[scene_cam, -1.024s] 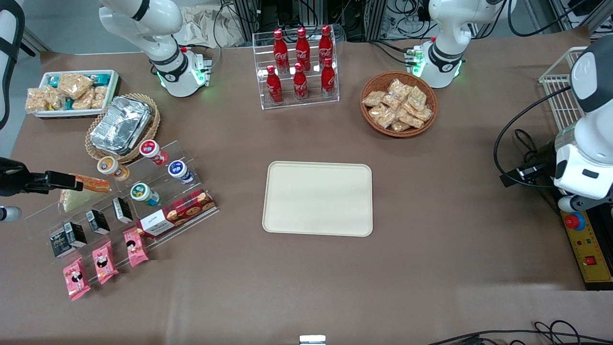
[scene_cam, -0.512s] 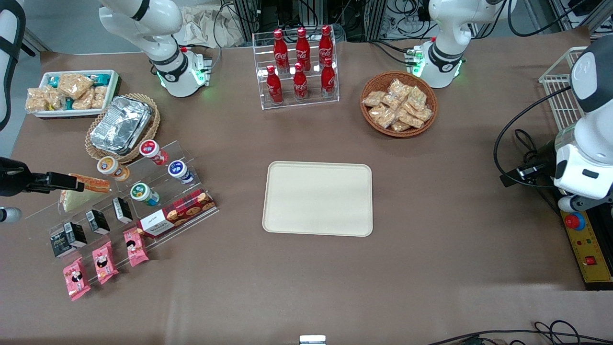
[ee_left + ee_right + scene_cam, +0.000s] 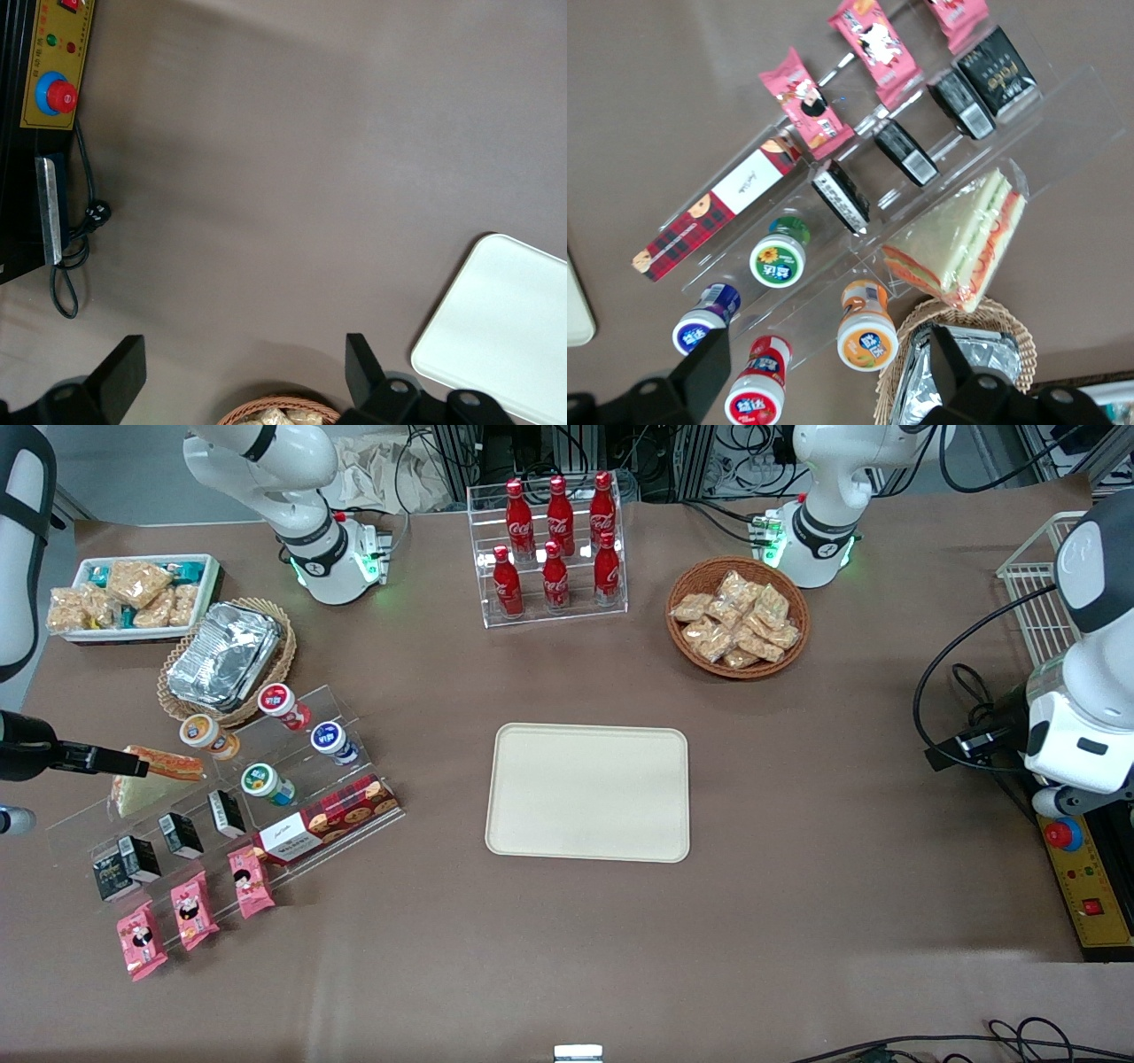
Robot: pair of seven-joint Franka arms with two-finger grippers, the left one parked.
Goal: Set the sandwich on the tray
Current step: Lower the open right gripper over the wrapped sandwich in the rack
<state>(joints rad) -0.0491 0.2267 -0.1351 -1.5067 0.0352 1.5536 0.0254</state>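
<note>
The sandwich (image 3: 146,781) is a clear-wrapped white-bread wedge with red and orange filling. It lies on the upper step of a clear acrylic rack toward the working arm's end of the table, and it also shows in the right wrist view (image 3: 957,243). My gripper (image 3: 124,762) hovers high above the small tubs, to one side of the sandwich. In the right wrist view the gripper (image 3: 828,381) is open and empty, with its fingers (image 3: 700,372) wide apart. The cream-beige tray (image 3: 589,793) lies bare at the table's middle, well away from the gripper.
The rack (image 3: 292,731) also holds small round tubs (image 3: 262,781), black cartons (image 3: 182,834), a red plaid cookie box (image 3: 328,819) and pink snack packets (image 3: 193,910). Beside it stand a wicker basket of foil containers (image 3: 226,660), a white snack bin (image 3: 133,598) and a cola bottle rack (image 3: 554,549).
My gripper has drawn back a little toward the working arm's end of the table. The sandwich and the tray have not moved.
</note>
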